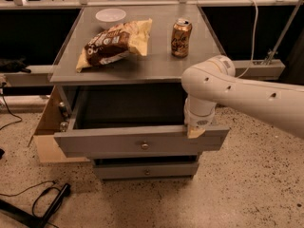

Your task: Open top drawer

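The top drawer [109, 141] is a wide grey flat front with a small brass knob [144, 146] at its centre. It stands pulled out from the cabinet, and its dark interior [128, 110] shows. My gripper [195, 130] comes down from the white arm [237, 94] onto the right part of the drawer's top front edge. Its tan tip rests on that edge. The wrist hides the fingers.
A narrower grey drawer [145, 170] sits shut below. On the grey cabinet top [156, 65] lie a chip bag [114, 42], a brown can [181, 31] and a white bowl [110, 16]. A cardboard box [45, 127] stands at the left. Black cables [42, 201] lie on the speckled floor.
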`<action>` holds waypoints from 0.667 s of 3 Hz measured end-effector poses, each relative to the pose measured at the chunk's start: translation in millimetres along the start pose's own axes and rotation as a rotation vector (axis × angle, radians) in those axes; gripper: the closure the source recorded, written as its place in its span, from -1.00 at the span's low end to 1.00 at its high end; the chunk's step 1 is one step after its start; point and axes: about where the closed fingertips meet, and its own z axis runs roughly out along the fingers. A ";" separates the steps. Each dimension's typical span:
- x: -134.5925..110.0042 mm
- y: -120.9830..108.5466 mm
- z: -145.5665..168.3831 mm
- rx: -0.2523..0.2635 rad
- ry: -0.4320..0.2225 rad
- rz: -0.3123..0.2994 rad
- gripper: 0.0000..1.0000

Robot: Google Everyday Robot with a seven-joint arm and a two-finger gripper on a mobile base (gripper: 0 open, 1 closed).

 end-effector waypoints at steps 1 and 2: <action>-1.4 0.2 0.0 0.000 0.000 0.000 0.63; -1.4 0.2 0.0 0.000 0.000 0.000 0.01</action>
